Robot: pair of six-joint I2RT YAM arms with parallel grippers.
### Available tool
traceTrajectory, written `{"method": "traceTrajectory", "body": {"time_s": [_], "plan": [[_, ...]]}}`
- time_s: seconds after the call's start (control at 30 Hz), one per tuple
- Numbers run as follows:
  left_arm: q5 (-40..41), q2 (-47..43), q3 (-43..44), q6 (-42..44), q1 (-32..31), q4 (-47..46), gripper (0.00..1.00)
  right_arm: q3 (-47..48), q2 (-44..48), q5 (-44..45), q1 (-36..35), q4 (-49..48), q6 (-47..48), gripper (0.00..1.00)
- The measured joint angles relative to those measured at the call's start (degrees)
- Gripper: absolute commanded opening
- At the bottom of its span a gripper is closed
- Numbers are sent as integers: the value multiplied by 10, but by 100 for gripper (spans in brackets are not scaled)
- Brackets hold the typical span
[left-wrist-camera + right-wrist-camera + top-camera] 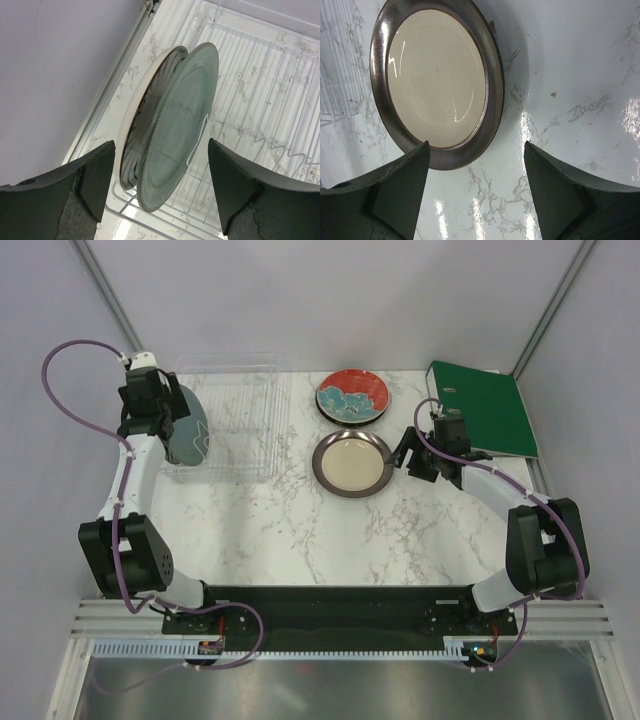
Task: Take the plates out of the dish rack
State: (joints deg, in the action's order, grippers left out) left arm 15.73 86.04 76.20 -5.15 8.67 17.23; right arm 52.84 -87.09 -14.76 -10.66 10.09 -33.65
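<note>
- Standing on edge in the left end of the clear, ribbed plastic dish rack (240,410) are two round plates: a plain teal-green plate (180,125) and, close against its left side, a white plate with dark radial stripes (132,112)
- The left gripper (160,145) hangs over that left end of the rack. Its two dark fingers are spread wide on either side of the pair of plates and grip nothing; neither finger appears to touch a plate
- Just right of the rack, a round cream plate with a dark brown rim (351,463) lies flat on the white marble-patterned table (300,530)
- Also right of the rack, behind the cream plate and just beside it, a round red plate with teal flowers (352,396) lies flat
- The right gripper (476,145) sits on the side of the cream plate away from the rack, near its rim, with fingers spread wide and empty
- A dark green ring binder (485,405) lies flat, well apart from the rack on its right
</note>
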Motion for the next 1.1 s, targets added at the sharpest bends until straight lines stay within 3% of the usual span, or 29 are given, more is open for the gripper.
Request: {"method": "traceTrajectory", "body": {"time_s": [0.77,0.83,0.9,1.03,1.1], "plan": [[-43,86,0,-19,4,3,76,0,-35,-11,0,-7,0,82],[-43,98,0,-20,4,-1,57,0,-41,-15,0,-9,0,82],[-36,111,1,-19,4,-2,23,0,-46,-18,0,-9,0,81],[-51,119,12,-13,12,3,2,0,-51,-22,0,-10,0,81],[-45,128,19,-6,8,2,2,0,-52,-24,0,-11,0,81]]}}
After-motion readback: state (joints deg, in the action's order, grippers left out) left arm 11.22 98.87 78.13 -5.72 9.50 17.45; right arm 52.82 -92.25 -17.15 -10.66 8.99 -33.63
